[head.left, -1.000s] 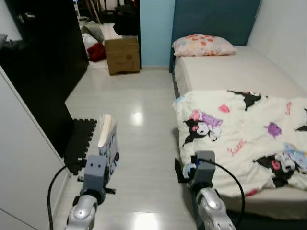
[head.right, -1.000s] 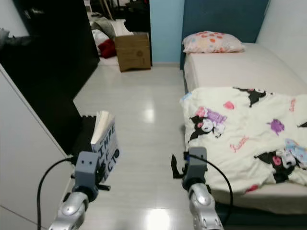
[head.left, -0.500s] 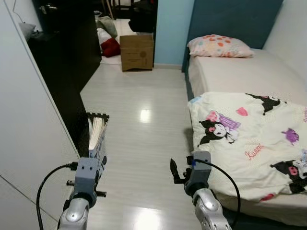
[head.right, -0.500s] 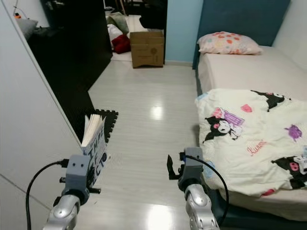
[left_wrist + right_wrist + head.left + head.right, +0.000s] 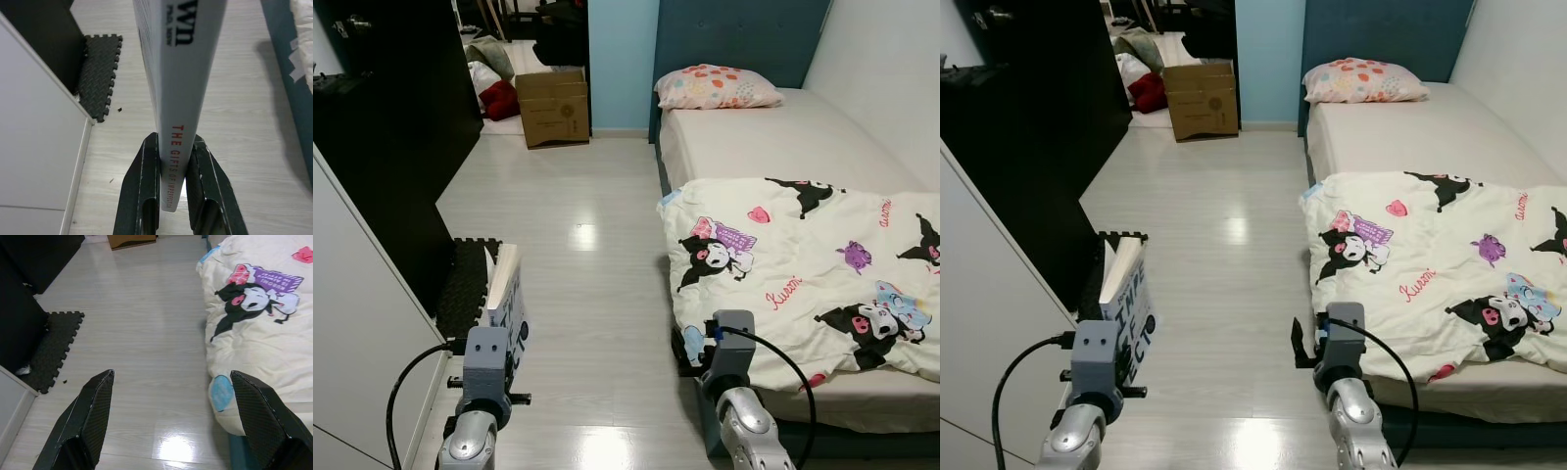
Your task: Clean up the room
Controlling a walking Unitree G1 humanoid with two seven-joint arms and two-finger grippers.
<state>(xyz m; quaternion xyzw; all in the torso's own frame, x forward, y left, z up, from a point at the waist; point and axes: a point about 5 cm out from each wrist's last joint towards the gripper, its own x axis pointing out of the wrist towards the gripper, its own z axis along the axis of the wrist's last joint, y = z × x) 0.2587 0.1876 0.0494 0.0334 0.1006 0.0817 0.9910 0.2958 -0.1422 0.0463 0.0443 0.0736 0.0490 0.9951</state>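
While pinched upright by its spine, a white paperback book [image 5: 178, 73] sits in the left gripper [image 5: 171, 196] above pale floorboards. Right gripper [image 5: 181, 426]: fingers wide apart, nothing held. Nearby: black foam mat [image 5: 470, 284], cartoon-print blanket [image 5: 803, 264] on bed [image 5: 773, 137], cardboard box [image 5: 551, 106].

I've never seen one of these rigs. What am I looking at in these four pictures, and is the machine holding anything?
This is a walking humanoid robot in a bedroom. The two wide pictures come from cameras on its head, looking down over both silver arms. The two close-ups come from cameras on its wrists, looking along black fingers. The left gripper is shut on a book, held upright by its spine. The right gripper is open and holds nothing, above the pale floor. To the right stands a bed with a pillow and a cartoon-print blanket. A cardboard box sits at the far end.
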